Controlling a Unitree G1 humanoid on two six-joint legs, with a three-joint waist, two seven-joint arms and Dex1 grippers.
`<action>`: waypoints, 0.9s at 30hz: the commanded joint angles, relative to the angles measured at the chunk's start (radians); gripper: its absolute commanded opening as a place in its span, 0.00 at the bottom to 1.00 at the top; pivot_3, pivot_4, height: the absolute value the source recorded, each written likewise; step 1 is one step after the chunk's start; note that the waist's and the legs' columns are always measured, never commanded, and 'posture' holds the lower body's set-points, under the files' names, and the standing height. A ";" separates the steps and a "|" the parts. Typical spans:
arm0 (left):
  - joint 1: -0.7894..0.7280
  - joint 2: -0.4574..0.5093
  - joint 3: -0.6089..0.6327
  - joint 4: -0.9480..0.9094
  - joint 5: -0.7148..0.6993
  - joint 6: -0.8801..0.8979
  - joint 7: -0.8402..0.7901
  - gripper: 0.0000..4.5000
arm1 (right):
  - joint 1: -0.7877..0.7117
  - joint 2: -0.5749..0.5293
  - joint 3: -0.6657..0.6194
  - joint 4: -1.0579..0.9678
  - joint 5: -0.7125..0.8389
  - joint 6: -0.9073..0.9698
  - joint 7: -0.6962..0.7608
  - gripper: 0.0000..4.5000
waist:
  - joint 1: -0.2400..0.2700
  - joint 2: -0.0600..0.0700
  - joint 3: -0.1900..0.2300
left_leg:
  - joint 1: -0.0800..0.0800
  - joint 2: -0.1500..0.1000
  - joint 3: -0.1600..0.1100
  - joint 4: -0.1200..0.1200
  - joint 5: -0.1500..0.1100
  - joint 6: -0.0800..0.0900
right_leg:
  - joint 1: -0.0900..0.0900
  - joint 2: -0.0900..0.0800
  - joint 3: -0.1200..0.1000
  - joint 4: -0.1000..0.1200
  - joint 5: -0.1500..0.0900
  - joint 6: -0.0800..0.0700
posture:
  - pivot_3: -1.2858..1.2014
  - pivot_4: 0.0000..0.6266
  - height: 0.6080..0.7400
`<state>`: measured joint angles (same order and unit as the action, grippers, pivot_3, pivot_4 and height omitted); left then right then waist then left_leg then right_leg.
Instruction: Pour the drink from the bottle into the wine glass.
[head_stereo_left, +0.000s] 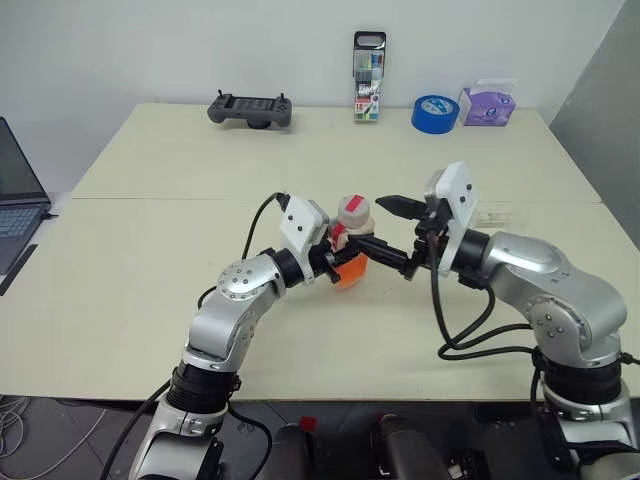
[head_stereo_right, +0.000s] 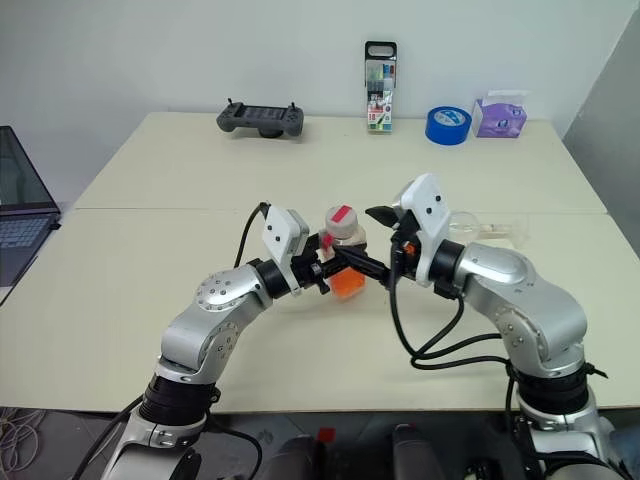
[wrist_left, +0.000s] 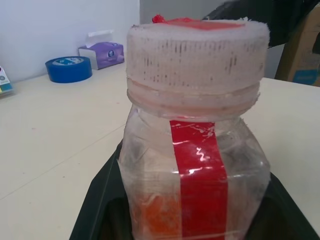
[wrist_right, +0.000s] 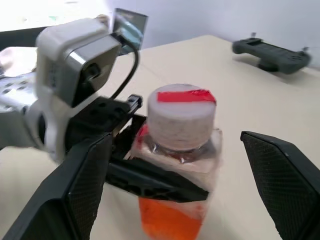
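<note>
The left gripper is clamping the bottle by its squarish body and holding it upright above the table, in front of the robot. The bottle is small, of thin plastic, so it is probably light and a little soft under pressure; the drink is filling only the lower part. The cap is still on, and its ribbed side looks like the good place to take hold. The right gripper is standing wide open and empty, one finger on each side of the cap, not touching it. The wine glass is lying on its side behind the right arm, apart from the bottle.
</note>
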<state>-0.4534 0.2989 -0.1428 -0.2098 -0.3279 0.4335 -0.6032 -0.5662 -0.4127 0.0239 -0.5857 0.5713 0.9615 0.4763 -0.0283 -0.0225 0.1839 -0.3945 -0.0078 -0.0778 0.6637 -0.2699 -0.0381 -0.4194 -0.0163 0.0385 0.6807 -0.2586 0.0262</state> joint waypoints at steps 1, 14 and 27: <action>-0.021 -0.004 0.009 -0.016 -0.001 -0.018 -0.005 0.39 | -0.009 0.041 0.021 -0.098 -0.014 0.048 -0.114 0.97 | 0.000 0.000 0.000 | 0.000 0.000 0.000 0.000 0.000 0.000 | 0.000 0.000 0.000 0.000 0.000 0.000 | 0.52 0.24 1.00; -0.035 -0.024 0.003 0.006 0.007 -0.027 -0.003 0.39 | -0.132 0.174 0.159 0.025 -0.197 0.035 -0.312 0.97 | -0.002 0.000 0.000 | 0.000 -0.001 0.001 0.000 0.000 0.000 | 0.000 0.000 -0.001 0.000 0.000 0.000 | 0.52 0.24 1.00; -0.015 -0.027 0.012 -0.015 0.010 -0.017 0.011 0.39 | -0.174 0.256 0.120 0.123 -0.291 0.019 -0.361 0.97 | -0.003 0.000 0.000 | 0.000 0.000 0.001 0.000 0.000 0.000 | -0.001 0.000 -0.001 0.000 0.000 0.000 | 0.52 0.24 1.00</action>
<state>-0.4648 0.2782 -0.1426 -0.1810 -0.3116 0.4291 -0.5976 -0.7090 -0.1570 0.1956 -0.4328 0.2947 0.9893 0.1301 -0.0310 -0.0224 0.1838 -0.3946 -0.0082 -0.0768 0.6634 -0.2699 -0.0380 -0.4201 -0.0162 0.0379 0.6807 -0.2585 0.0260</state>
